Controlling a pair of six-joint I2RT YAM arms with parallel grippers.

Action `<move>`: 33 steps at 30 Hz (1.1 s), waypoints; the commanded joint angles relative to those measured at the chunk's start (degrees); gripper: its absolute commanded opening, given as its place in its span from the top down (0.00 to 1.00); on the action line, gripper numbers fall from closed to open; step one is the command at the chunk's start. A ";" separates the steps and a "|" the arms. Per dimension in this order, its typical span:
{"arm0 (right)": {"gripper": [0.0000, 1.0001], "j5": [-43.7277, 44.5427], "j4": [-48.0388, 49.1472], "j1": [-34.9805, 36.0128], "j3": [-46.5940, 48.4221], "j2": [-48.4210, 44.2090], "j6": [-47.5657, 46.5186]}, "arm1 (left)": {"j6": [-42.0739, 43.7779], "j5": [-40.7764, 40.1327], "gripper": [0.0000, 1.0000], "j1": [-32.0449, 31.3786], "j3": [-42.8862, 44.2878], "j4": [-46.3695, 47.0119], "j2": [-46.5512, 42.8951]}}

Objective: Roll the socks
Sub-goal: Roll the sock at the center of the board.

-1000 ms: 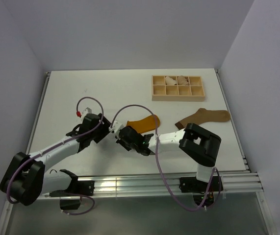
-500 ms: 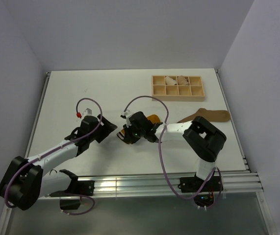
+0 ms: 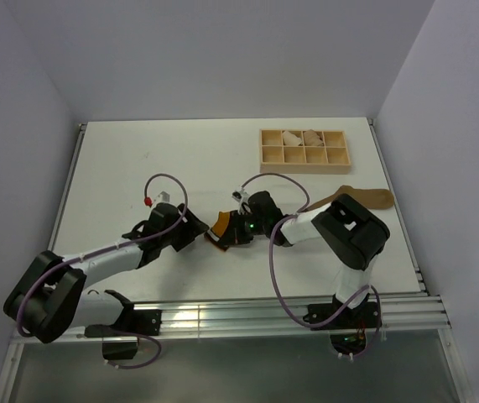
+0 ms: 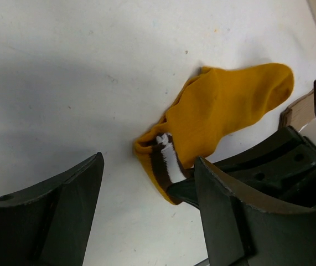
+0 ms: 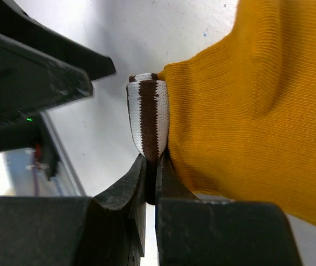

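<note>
Right claw: my right claw [image 5: 151, 166] is pinched shut on the striped cuff [image 5: 146, 119] of the orange sock [image 5: 246, 94]; the cuff stands up folded above the jaw tips.
Left claw: my left claw [image 4: 149, 159] stands wide and holds nothing; in its wrist view one finger is on each side of the cuff, and neither touches it.
Orange sock, place: a little below the middle of the top view, on the counter [image 3: 138, 159], between my two claws.
Long axis: in the left wrist view it runs from the cuff at lower centre to the toe at upper right; the cloth is bunched near the cuff.
Direction from left claw: the cuff lies straight ahead and near, and the toe points away, to the upper right.
Nearer arm: the right one has the sock already; the left is the free one and is close.
Brown sock: the brown sock [image 3: 352, 200] lies flat at the right of the top view, just below the wooden tray [image 3: 304, 170], well apart from both claws.
Surface: white, smooth and flat; I judge the sock can slide on it when pushed.
Room: bare counter at the left and upper left of the sock; my claws are very near each other, so I think bumping is the risk.
Coming move, my judgement: the cuff must turn over toward the toe, along this axis.
</note>
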 commanded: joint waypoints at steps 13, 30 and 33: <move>1.00 -8.30 11.90 -3.40 -2.08 6.13 11.49 | -1.32 1.54 0.34 -1.96 1.07 4.50 6.36; 1.00 -9.36 14.46 -4.54 -2.96 7.72 13.60 | -1.67 1.54 0.54 -1.96 2.38 6.09 12.70; 1.00 -9.27 13.93 -4.63 -2.78 7.89 13.51 | -1.58 1.54 0.62 -1.96 2.47 6.09 12.87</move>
